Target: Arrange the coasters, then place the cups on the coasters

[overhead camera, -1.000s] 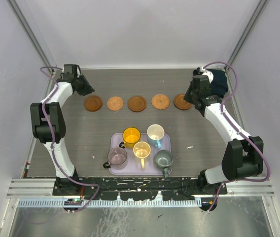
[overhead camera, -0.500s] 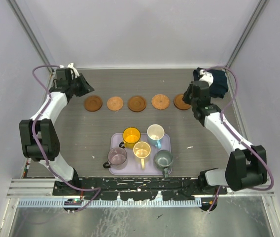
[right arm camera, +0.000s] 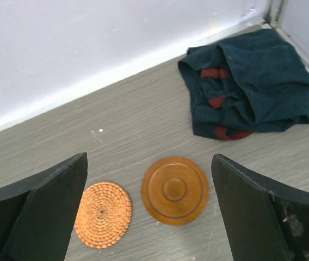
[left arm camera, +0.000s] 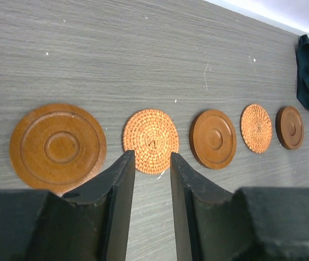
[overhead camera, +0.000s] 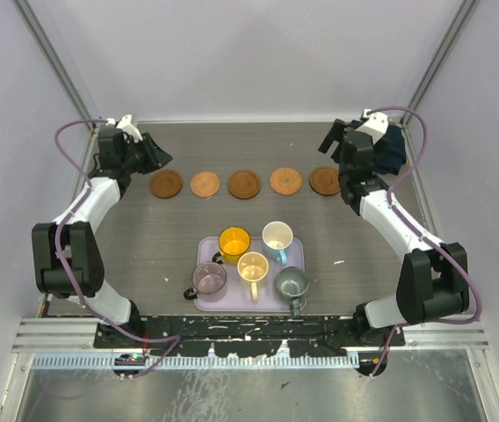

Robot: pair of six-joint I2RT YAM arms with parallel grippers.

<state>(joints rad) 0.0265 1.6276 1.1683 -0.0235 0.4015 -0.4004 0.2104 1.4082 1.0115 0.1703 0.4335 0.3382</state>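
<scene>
Five coasters are lying in a row at 12 o'clock, so arranging is looking done. The right pincer is gaping wide and empty, and the left pincer is hanging slightly parted, gripping nothing. The cups are sitting on the tray at 6 o'clock, calling for a reach down to grab one.

Robotics lab test cell: left arm & right arm bolted, w/ cabling, to an aluminium rail at a grey table. Plain white panels box in the bench on 3 sides.
</scene>
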